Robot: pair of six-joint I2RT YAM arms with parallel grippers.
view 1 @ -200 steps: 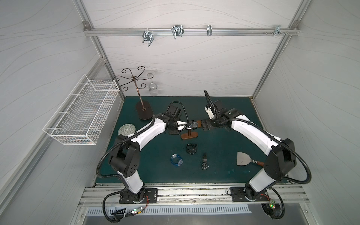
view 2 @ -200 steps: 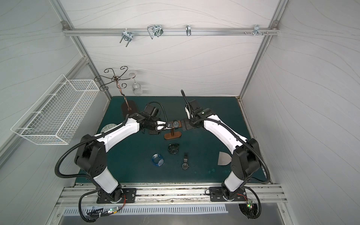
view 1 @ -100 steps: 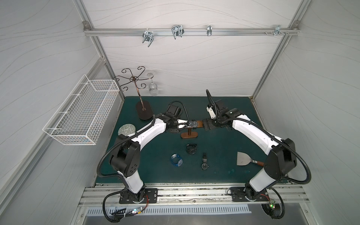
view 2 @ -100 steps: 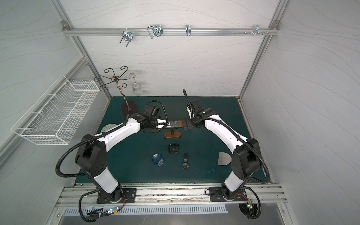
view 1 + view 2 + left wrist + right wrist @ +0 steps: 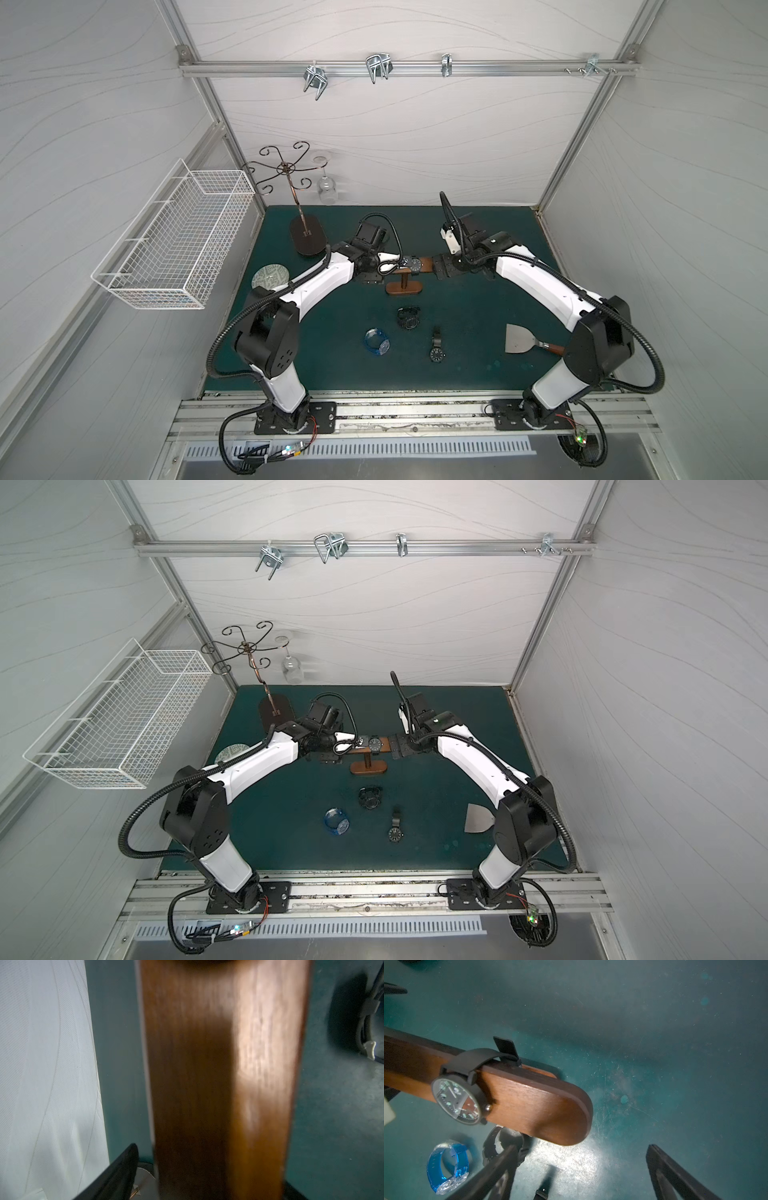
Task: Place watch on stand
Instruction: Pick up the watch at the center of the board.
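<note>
Left claw [image 5: 394, 264] widened, watch [image 5: 456, 1103] around stand [image 5: 539, 1105], right claw [image 5: 582, 1148] spread

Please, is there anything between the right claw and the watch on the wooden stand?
Nothing foreign is visible. Between the open right claw and the watch lies only the bare crossbar end of the stand, which the watch strap already encircles.

We see a black watch [image 5: 456, 1099] with pale green numerals, a brown wood-grained stand [image 5: 533, 1103], a translucent blue watch [image 5: 446, 1167], a dark teal counter [image 5: 654, 1043], and a white basket [image 5: 174, 249] at frame left in both top views.
</note>
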